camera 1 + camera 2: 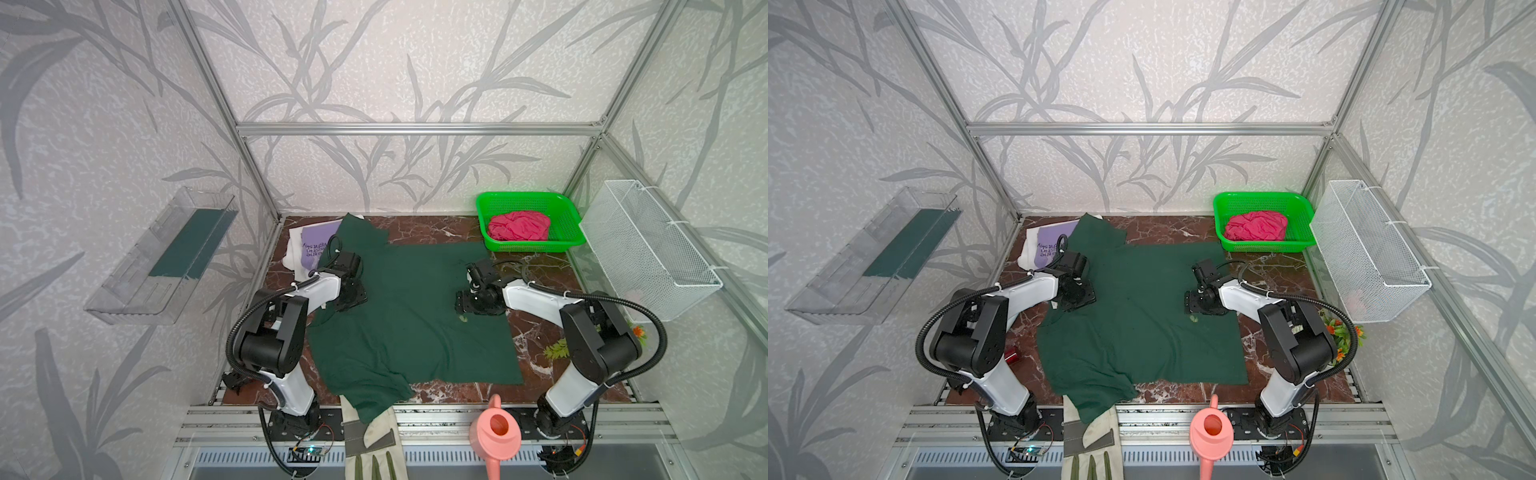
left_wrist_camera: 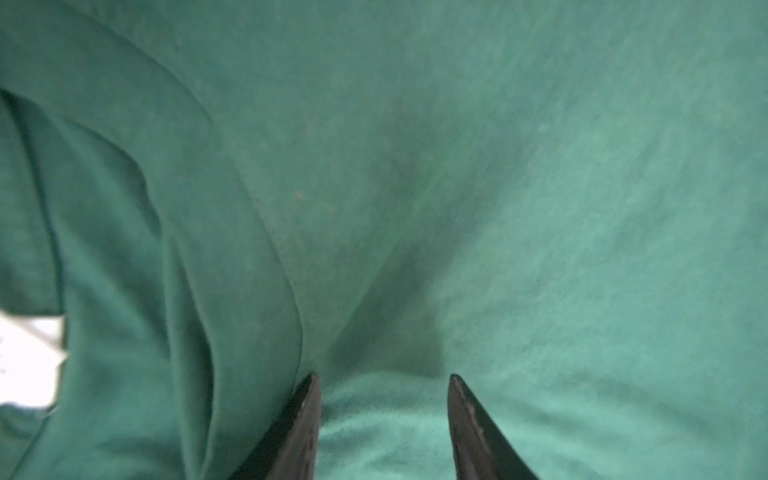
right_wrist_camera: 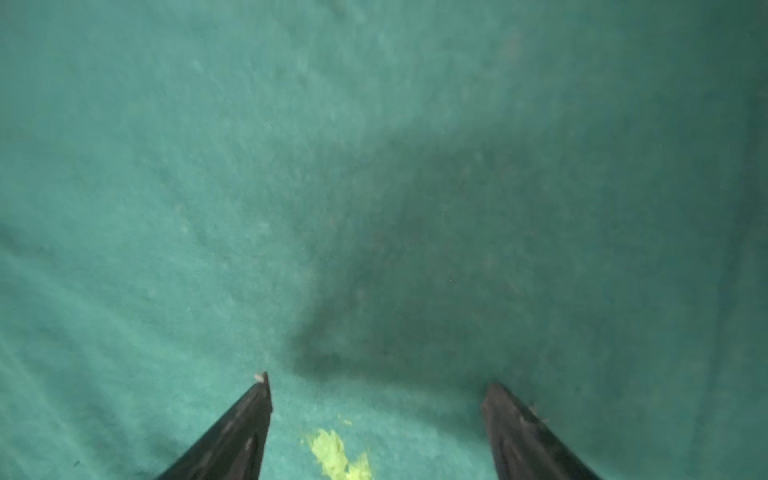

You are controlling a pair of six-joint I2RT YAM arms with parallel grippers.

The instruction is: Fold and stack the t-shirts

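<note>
1. dark green t-shirt [image 1: 415, 316] lies spread flat on the table [image 1: 534, 336], one sleeve draped over a glove [image 1: 370, 440] that the frame edge cuts off.
2. it partly hides the lilac tee [image 1: 316, 243] and white tee [image 1: 292, 253], back left.
3. pink-red tee [image 1: 518, 226] sits bunched in the green basket [image 1: 523, 195].
4. left gripper [image 2: 383, 376]: fingers apart over green cloth, only the tips visible.
5. right gripper [image 3: 379, 379]: fingers wide apart, clamping nothing; contact with the cloth is unclear.

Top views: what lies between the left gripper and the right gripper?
Only flat dark green t-shirt cloth, seen in both top views; a small pale-green scrap lies beside the right gripper.
</note>
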